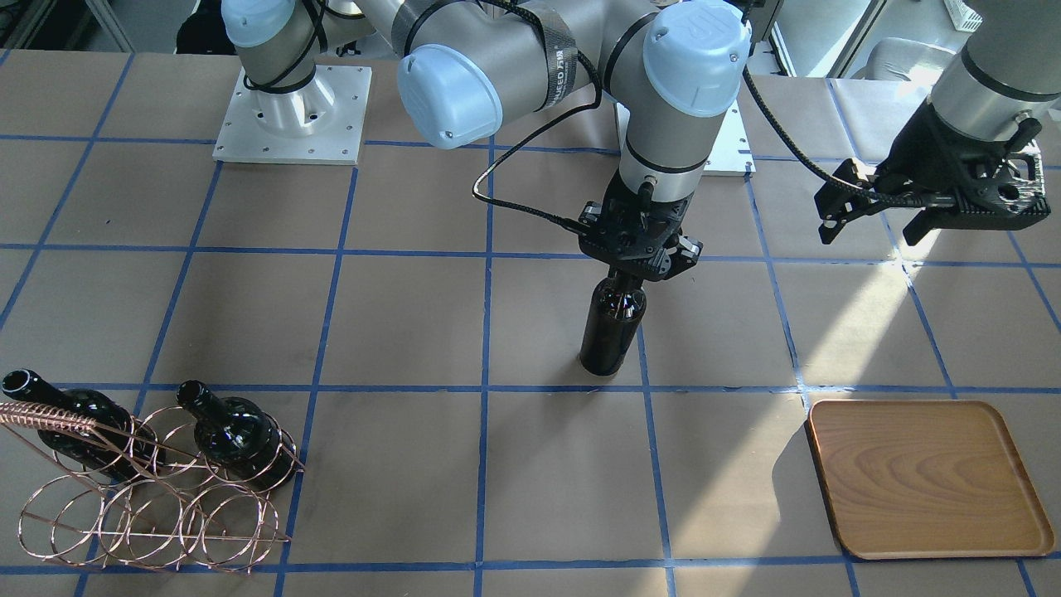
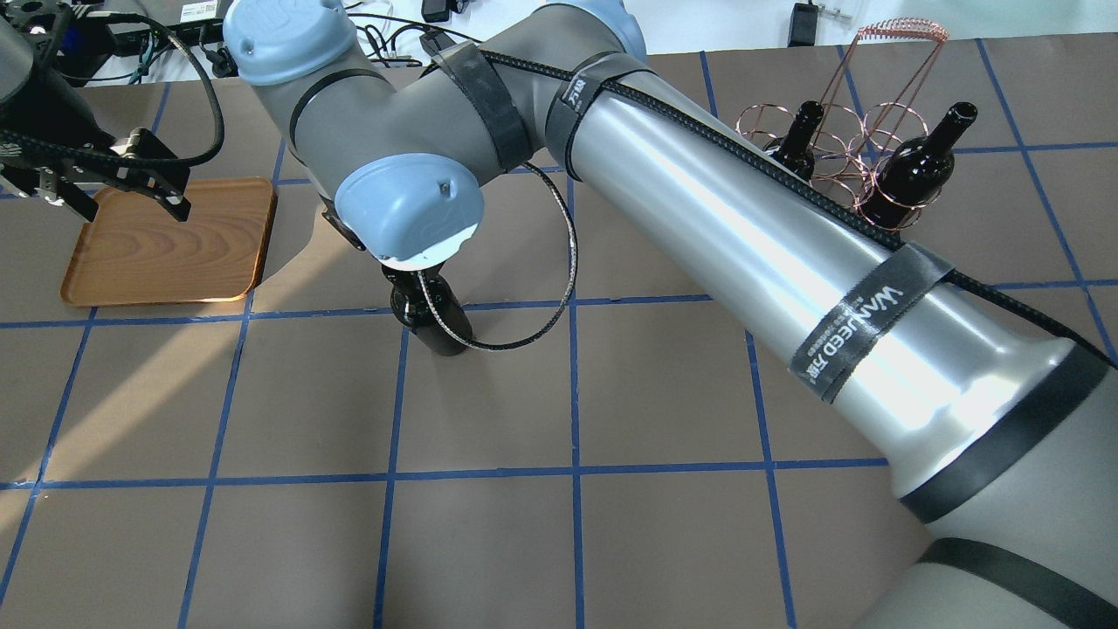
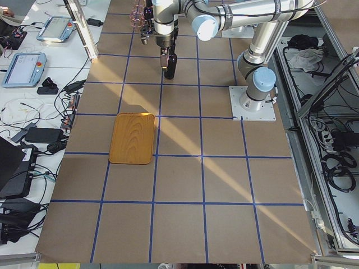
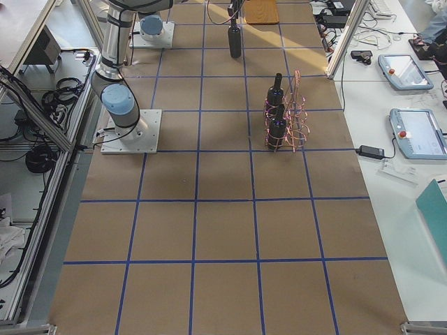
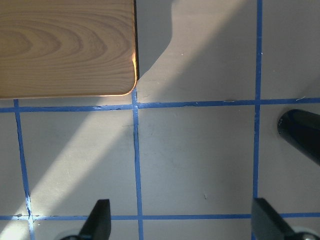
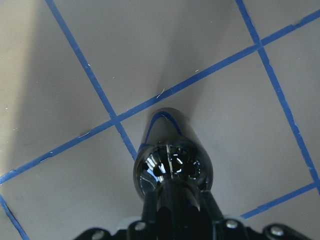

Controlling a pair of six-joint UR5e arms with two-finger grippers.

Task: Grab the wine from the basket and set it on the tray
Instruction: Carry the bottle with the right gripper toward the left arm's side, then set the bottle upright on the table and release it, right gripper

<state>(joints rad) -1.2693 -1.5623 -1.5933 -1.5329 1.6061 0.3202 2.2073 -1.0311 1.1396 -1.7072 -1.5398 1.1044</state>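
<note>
My right gripper (image 1: 642, 267) is shut on the neck of a near-black wine bottle (image 1: 612, 327) and holds it upright at the table's middle, its base on or just above the paper. The right wrist view looks down the bottle (image 6: 172, 162) from the neck. The bottle also shows in the overhead view (image 2: 434, 321). The wooden tray (image 1: 928, 477) lies flat and bare. My left gripper (image 1: 874, 224) is open and empty, hovering beside the tray (image 2: 166, 245). The copper wire basket (image 1: 149, 497) holds two more bottles (image 1: 236, 435) (image 1: 58, 419).
The left wrist view shows the tray's corner (image 5: 65, 45), its open fingertips (image 5: 100, 220) and the bottle's base (image 5: 302, 132) at the right edge. The right arm's long link (image 2: 742, 253) spans the table. Blue tape lines grid the brown paper.
</note>
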